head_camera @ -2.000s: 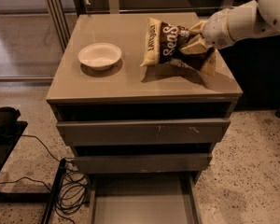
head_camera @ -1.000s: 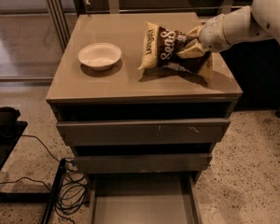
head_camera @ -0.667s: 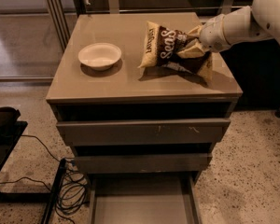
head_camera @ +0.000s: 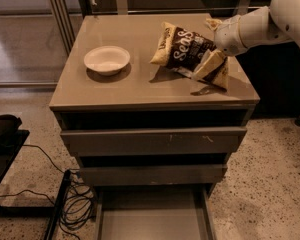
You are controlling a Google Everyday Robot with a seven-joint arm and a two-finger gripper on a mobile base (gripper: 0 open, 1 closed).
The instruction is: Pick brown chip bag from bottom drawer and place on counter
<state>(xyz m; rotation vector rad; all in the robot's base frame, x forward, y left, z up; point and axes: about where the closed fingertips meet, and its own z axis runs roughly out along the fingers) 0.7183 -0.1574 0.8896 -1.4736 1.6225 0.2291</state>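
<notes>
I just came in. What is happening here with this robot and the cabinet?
The robot's arm reaches in from the right, and its gripper is at the right end of the brown chip bag. The bag lies tilted on the counter, to the right of a white bowl. The bottom drawer stands pulled out.

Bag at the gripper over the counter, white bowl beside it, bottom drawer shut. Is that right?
Not quite: the bottom drawer is pulled open, as the camera view shows. The rest holds: the bag is at the gripper over the counter, with the white bowl beside it.
</notes>
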